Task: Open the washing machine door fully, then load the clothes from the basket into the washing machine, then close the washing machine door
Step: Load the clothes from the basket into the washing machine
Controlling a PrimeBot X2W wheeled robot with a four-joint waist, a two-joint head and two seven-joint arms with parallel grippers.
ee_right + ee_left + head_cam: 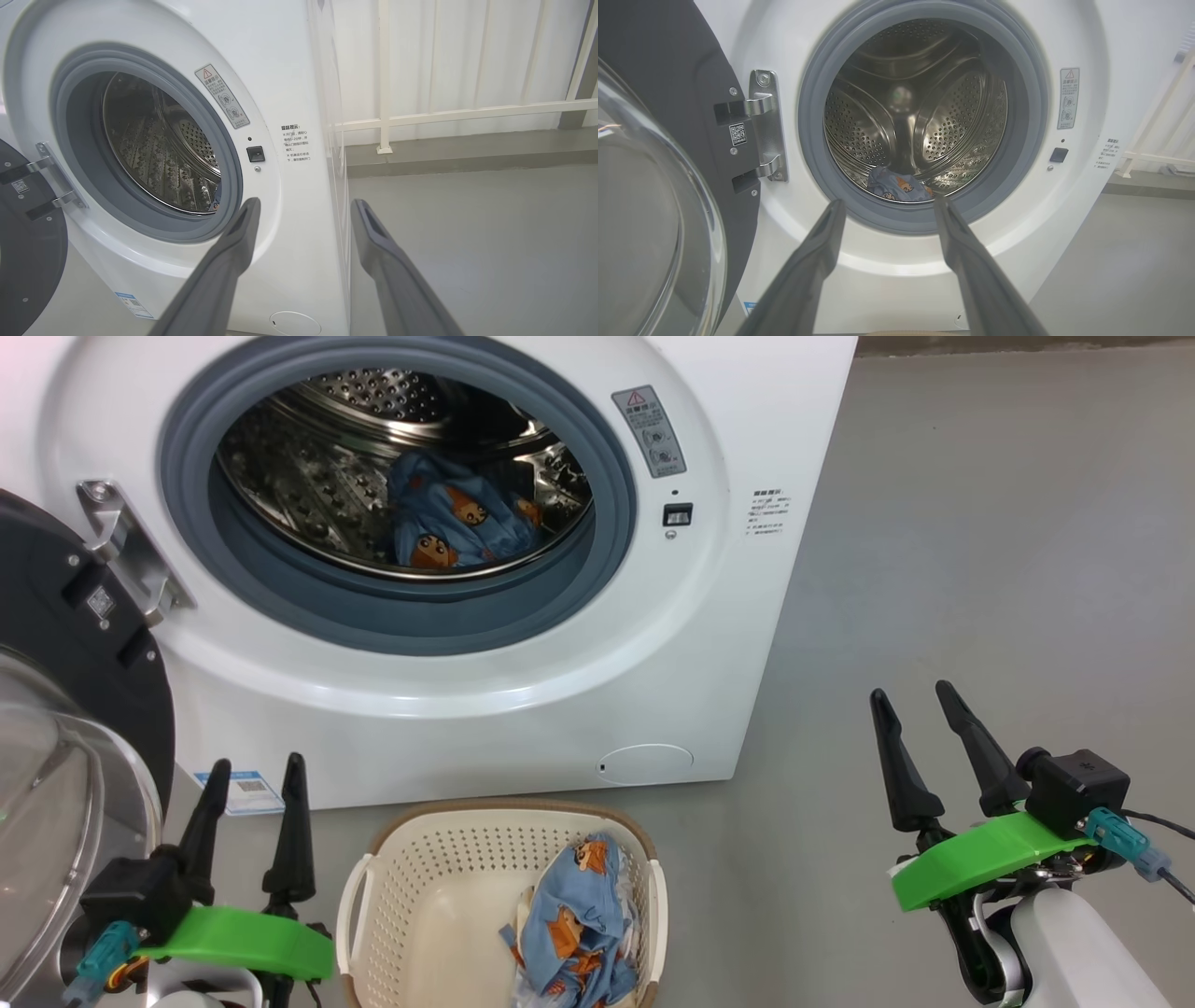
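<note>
Door (93, 653) hangs wide open on the left, and one of the clothes (453, 518) is already in the washer (560, 709) drum (308, 476). The other piece (569, 933) is bunched lengthwise along the right wall of the basket (420, 896), low between the arms and back behind their tips. Both the left jaws and right jaws are spread, empty, aimed at the washer. Left looks slightly closer, I'd say. The basket's near end and the piece's bottom are cut off.
</note>
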